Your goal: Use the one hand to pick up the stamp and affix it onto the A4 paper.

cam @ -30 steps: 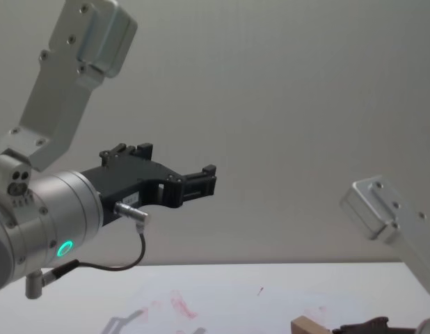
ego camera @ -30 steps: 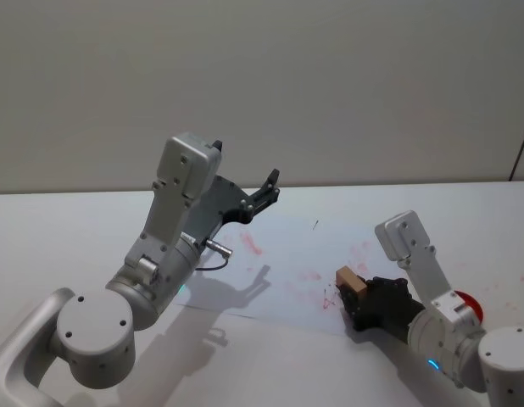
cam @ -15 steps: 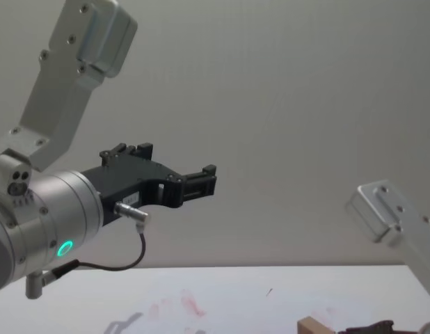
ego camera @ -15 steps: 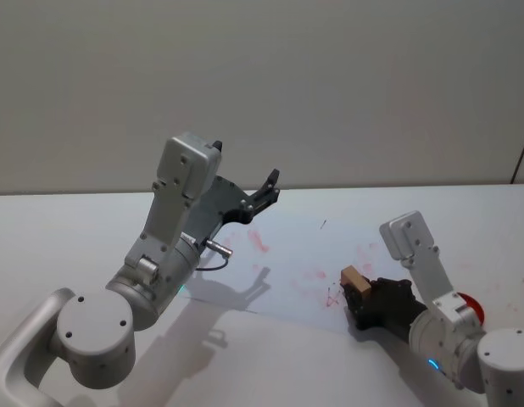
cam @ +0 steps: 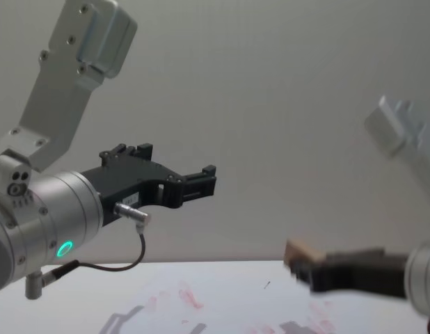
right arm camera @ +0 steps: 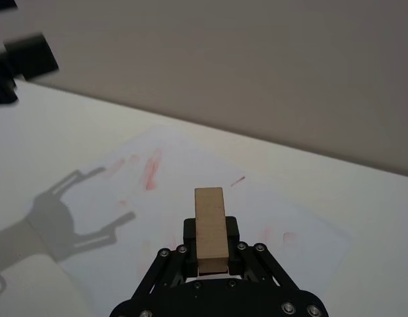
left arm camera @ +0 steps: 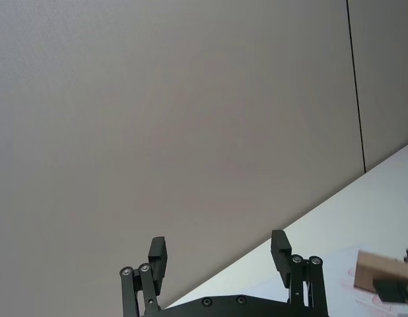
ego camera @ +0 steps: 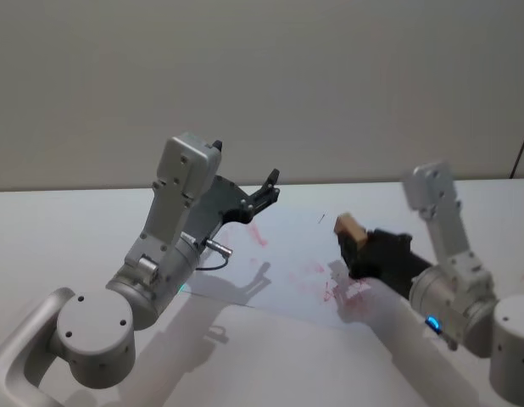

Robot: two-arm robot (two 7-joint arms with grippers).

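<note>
My right gripper [ego camera: 353,244] is shut on the stamp [ego camera: 348,225], a pale tan wooden block that sticks out past the black fingers. It hangs above the right part of the A4 paper [ego camera: 283,246], clear of the sheet. The right wrist view shows the stamp [right arm camera: 210,228] clamped upright in the gripper [right arm camera: 210,246], with the paper [right arm camera: 191,178] and its red ink smudges below. In the chest view the stamp [cam: 298,252] floats above the table. My left gripper [ego camera: 269,186] is open, raised over the paper's far left corner, with nothing between its fingers [left arm camera: 158,254].
The white table [ego camera: 67,229] runs out to both sides of the paper, and a plain grey wall stands behind it. My left arm [ego camera: 173,229] rises over the left of the sheet and throws a shadow [ego camera: 245,284] on it.
My right gripper has lifted the stamp up off the paper and carried it a little farther back. The left arm has not moved.
</note>
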